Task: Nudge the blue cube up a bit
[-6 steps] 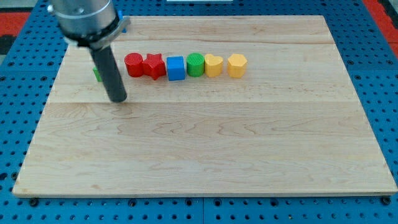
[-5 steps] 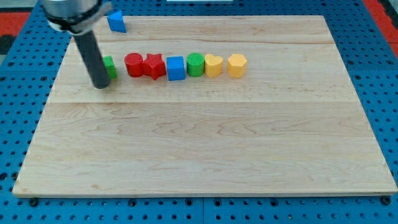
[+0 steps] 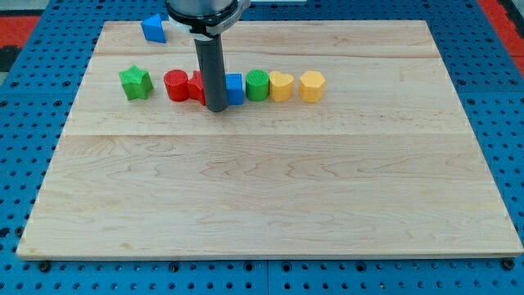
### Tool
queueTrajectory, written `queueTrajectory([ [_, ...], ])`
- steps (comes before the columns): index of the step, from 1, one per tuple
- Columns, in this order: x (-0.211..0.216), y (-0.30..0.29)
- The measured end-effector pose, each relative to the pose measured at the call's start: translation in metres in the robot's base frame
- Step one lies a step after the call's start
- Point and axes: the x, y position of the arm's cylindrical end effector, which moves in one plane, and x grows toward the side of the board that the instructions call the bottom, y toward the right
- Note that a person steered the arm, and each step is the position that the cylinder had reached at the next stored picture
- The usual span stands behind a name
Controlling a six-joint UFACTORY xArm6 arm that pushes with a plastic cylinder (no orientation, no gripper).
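Observation:
The blue cube [image 3: 235,88] sits in a row of blocks across the upper part of the wooden board [image 3: 270,197]. My tip [image 3: 217,107] rests on the board just below and left of the cube, at the seam between it and the red star-shaped block [image 3: 196,85]. The dark rod hides the cube's left side and the right part of the red star. Whether the tip touches the cube cannot be told.
The row, from the view's left: a green star-shaped block [image 3: 135,83], a red cylinder [image 3: 175,85], the red star, the blue cube, a green cylinder [image 3: 257,84], a yellow heart-shaped block [image 3: 281,85], a yellow hexagonal block [image 3: 311,85]. A second blue block [image 3: 152,29] lies at the top left.
My tip has swung from beside the green star at the view's left to the right, stopping just below the blue cube. The blocks have not moved.

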Motion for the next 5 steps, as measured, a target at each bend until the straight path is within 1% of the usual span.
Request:
queueTrajectory([
  [3,-0.003,0.002],
  [4,0.025,-0.056],
  [5,-0.025,-0.189],
])
